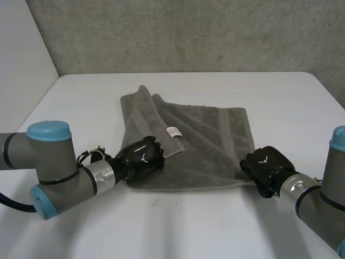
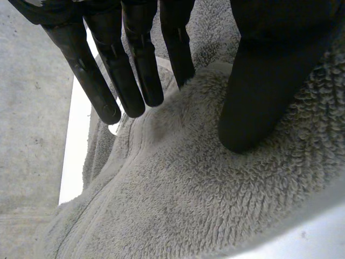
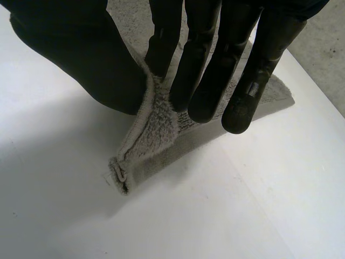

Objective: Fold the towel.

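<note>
We see the grey terry towel (image 1: 199, 140) lying partly folded on the white table (image 1: 215, 226); our left hand (image 1: 141, 157) is open over its near left part, and our right hand (image 1: 267, 164) pinches its near right corner, lifted just off the table

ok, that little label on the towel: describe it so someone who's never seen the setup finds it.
On the white table lies a grey towel, with a flap turned over on the robot's left. The white label sits at that flap's edge, just beyond the left hand. It is the one small white patch on the grey cloth.
</note>
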{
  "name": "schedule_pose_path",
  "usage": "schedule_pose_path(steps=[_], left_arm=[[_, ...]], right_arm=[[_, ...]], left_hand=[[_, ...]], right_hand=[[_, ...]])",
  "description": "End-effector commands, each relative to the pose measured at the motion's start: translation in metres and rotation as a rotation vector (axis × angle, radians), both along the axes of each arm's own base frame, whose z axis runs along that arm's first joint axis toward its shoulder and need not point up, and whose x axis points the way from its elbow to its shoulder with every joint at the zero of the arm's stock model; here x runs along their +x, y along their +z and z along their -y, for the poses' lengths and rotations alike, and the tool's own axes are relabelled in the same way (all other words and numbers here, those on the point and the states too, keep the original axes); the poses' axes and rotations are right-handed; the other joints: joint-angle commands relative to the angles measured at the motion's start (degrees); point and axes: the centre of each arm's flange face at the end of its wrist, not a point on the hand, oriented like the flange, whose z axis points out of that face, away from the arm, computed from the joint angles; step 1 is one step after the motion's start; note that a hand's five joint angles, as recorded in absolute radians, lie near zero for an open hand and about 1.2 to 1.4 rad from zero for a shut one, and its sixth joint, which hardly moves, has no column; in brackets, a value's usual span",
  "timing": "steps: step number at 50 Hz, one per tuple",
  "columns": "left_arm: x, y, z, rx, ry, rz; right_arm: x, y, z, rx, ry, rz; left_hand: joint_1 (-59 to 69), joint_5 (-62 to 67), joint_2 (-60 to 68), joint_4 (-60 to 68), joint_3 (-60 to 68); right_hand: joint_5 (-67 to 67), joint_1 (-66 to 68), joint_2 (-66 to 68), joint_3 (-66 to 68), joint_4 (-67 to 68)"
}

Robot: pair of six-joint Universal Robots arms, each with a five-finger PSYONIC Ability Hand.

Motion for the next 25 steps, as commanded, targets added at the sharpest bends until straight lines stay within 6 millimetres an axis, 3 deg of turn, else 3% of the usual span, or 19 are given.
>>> schedule_pose_path(steps=[1,2,6,13,17,21,22,23,24,25], left_arm=[[0.000,-0.001,0.000,0.005,0.000,0.000],[0.000,-0.001,0.000,0.005,0.000,0.000],[0.000,0.003,0.001,-0.008,0.000,-0.003],[0.003,0.043,0.014,-0.117,0.051,-0.040],[0.019,0.066,0.026,-0.162,0.186,-0.044],[0.028,0.078,0.030,-0.152,0.274,-0.074],[0.032,0.086,0.033,-0.147,0.322,-0.102],[0.038,0.098,0.036,-0.144,0.379,-0.145],[0.038,0.098,0.036,-0.144,0.379,-0.145],[0.043,0.114,0.037,-0.132,0.435,-0.206]], right_arm=[[0.000,0.000,0.000,0.000,0.000,0.000],[0.000,0.000,0.001,-0.002,-0.003,0.000],[0.000,0.001,0.001,-0.003,-0.003,0.000],[-0.001,0.004,0.004,-0.016,-0.012,0.001],[-0.001,0.008,0.008,-0.026,-0.019,0.015],[-0.005,0.028,0.023,-0.082,-0.053,0.034],[-0.005,0.043,0.025,-0.121,-0.055,0.046],[-0.005,0.043,0.025,-0.122,-0.055,0.046],[-0.004,0.061,0.027,-0.167,-0.056,0.062],[-0.004,0.061,0.027,-0.168,-0.056,0.062]], left_hand=[[22.86,23.26,23.01,23.25,23.26],[32.23,32.63,32.38,32.61,32.63],[36.17,36.57,36.32,36.55,36.57],[36.17,36.57,36.32,36.55,36.57],[36.17,36.57,36.32,36.55,36.57],[36.17,36.57,36.32,36.55,36.57],[36.17,36.57,36.32,36.55,36.57],[36.17,36.57,36.32,36.55,36.57],[36.17,36.57,36.32,36.55,36.57],[36.17,36.57,36.32,36.55,36.57]], right_hand=[[12.89,24.20,12.33,11.97,11.53],[12.89,24.20,12.33,11.97,11.53],[12.89,24.20,12.33,11.97,11.53],[12.89,24.20,12.33,11.97,11.53],[12.89,24.20,12.33,11.97,11.53],[12.89,24.20,12.33,11.97,11.53],[12.89,24.20,12.33,11.97,11.53],[12.89,24.20,12.33,11.97,11.53],[12.89,24.20,12.33,11.97,11.53],[12.89,24.20,12.33,11.97,11.53]])
